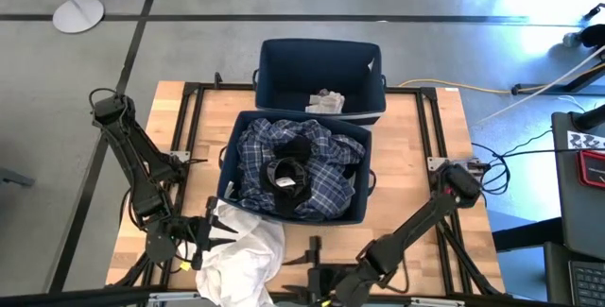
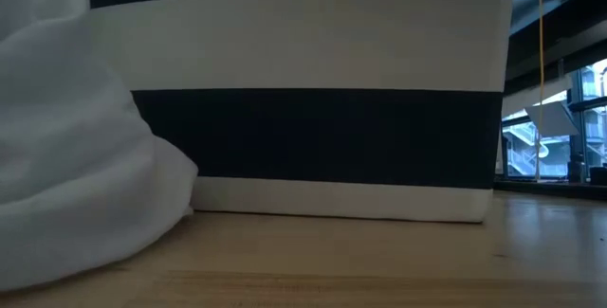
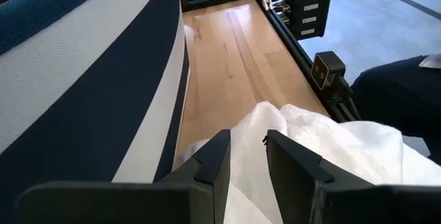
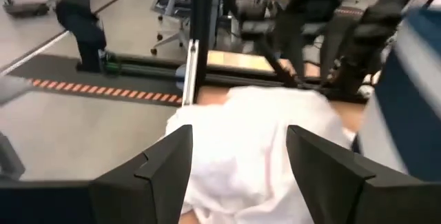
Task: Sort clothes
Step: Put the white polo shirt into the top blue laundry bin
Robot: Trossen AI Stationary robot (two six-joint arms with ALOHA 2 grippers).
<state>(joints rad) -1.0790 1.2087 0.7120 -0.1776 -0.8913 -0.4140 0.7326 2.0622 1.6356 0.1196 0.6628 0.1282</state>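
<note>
A: Left claw [image 3: 247,156] — status?
B: Partly open over the white garment [image 1: 241,255], heaped at the surface's [image 1: 416,156] near left edge.
A: Right claw [image 4: 238,156]?
B: Spread, hovering near the same heap.
A: Sorted so far?
B: Near bin [image 1: 225,170]: plaid shirt [image 1: 321,179], black item [image 1: 286,175]. Far bin [image 1: 364,66]: one pale piece [image 1: 326,100] (kind unclear). White garment outstanding — likely the last.

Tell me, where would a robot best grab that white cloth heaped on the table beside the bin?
Probably at the raised fold on top of the white garment, coming straight down. It lies as a loose, rumpled mound beside the nearer navy bin, with no flat edge to slide under. The left gripper already straddles such a ridge; the right gripper is open nearby.
</note>
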